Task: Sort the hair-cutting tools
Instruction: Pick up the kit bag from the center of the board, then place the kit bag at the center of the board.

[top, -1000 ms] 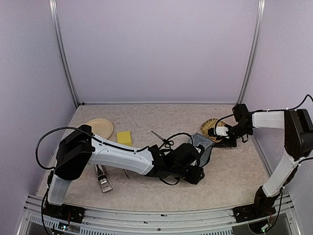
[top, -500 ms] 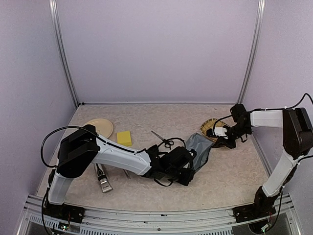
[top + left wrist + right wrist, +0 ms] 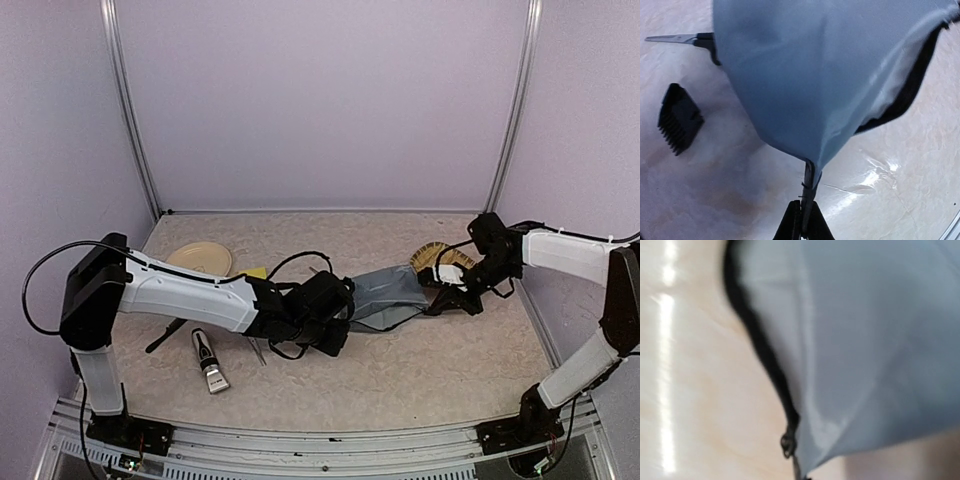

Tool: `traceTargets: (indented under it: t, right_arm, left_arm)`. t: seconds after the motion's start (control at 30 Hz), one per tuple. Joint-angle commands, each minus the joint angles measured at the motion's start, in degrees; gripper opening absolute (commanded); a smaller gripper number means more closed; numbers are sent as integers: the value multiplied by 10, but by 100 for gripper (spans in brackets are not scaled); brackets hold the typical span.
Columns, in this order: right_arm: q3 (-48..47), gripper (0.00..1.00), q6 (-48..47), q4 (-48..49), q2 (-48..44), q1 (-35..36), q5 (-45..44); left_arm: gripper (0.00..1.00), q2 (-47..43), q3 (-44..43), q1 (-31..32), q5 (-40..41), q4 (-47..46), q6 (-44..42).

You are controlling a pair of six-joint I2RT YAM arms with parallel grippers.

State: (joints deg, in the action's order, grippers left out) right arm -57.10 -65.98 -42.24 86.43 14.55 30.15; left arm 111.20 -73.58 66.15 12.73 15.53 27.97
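left wrist view only: small black toothed plastic piece (image 3: 680, 118) on the beige marbled worktop (image 3: 900, 190), plus silver-bladed black-handled scissors (image 3: 677, 38), handle tucked under the grey fabric zip pouch (image 3: 805, 75). left gripper (image 3: 803, 220) jaws pinched tight on the pouch corner. top view only: black-and-silver electric clipper (image 3: 210, 362) at front left, well apart from the pouch. pouch stretched between the two grippers, right gripper (image 3: 438, 300) jaws closed on its other end. right wrist view blurred, own fingers cut off, just pouch and black zip (image 3: 766, 365). thin dark items (image 3: 165, 335) beside the clipper too small to name.
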Motion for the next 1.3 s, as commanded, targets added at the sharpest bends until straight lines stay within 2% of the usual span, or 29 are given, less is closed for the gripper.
traceTargets:
  t: [0.0,0.13,0.33,0.4,0.53,0.7,0.83,0.9,1.07,1.27]
  right_arm:
    - [44,0,37,-30,-30,35,69]
    - [58,0,53,-20,-15,40,95]
    - [51,0,113,11,5,40,137]
    - [53,0,127,19,4,40,139]
    - [69,0,141,39,-1,40,134]
    - [78,0,137,50,-2,40,116]
    - [85,0,135,59,-11,41,104]
    - [91,2,131,62,-18,42,103]
    - [103,4,123,66,-27,43,96]
    - [108,4,114,65,-31,43,97]
  left_arm:
    - [0,-23,12,-23,34,63,-6]
    - [15,-21,-13,-25,57,123,-4]
    - [17,-36,-48,-25,83,222,4]
    - [28,-62,-48,-19,87,253,30]
    - [52,-137,-27,-7,93,317,132]
    - [66,-240,45,-12,73,388,289]
    - [71,-305,130,-15,45,391,418]
    - [85,-328,175,-13,33,390,482]
    - [84,-359,226,-14,21,385,572]
    - [83,-381,262,-46,19,368,586]
